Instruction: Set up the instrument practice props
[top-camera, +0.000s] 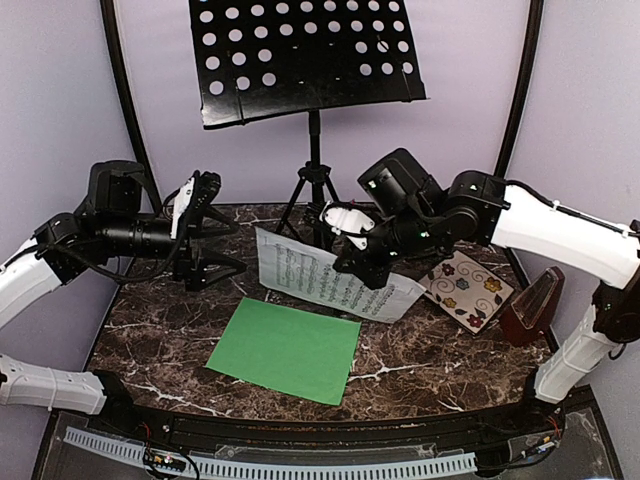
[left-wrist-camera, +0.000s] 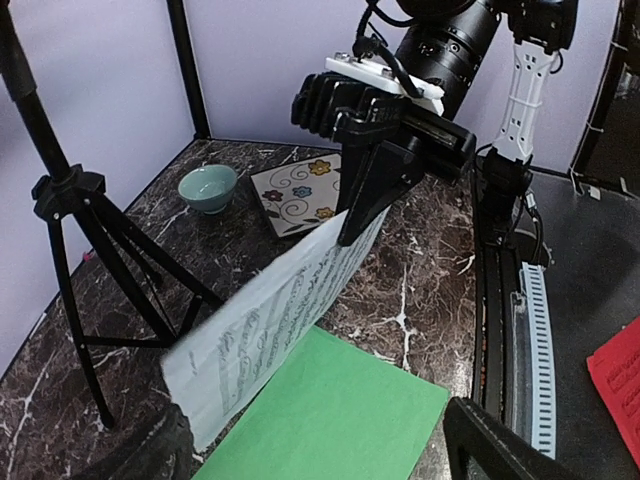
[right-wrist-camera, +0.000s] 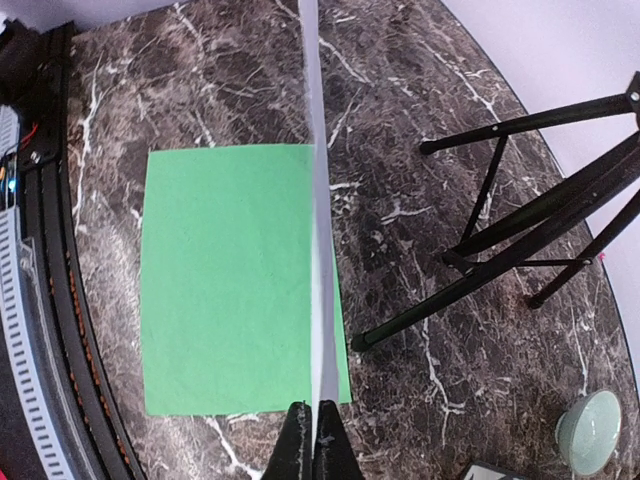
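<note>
Right gripper (right-wrist-camera: 312, 442): clenched on the upper long edge of the white music sheet (top-camera: 322, 279), the two fingers pressed together with the paper between them.
Left gripper (top-camera: 218, 268): released, jaws spread wide and holding nothing. It hangs over the left side of the table (top-camera: 150, 330), pointing right toward the sheet.
White music sheet: lifted and tilted, its upper long edge in the right gripper. It slopes down toward the right, in front of the stand's legs. Its left end is free, clear of the marble.
Green sheet (top-camera: 285, 348): flat on the table, near and centre, just in front of the white sheet. In the right wrist view the raised white sheet crosses above its right part.
Music stand (top-camera: 300, 55): upright at the far centre. Its black perforated desk is tilted and carries no paper, and its tripod legs are spread on the marble.
Metronome (top-camera: 532, 305): on the right side of the table, beside the right arm's base link and just right of the floral plate.
Floral plate (top-camera: 466, 290): on the table at the right, beyond the right gripper.
Pale-green bowl (left-wrist-camera: 208, 187): on the far right part of the table, just beside the plate and near a tripod leg.
</note>
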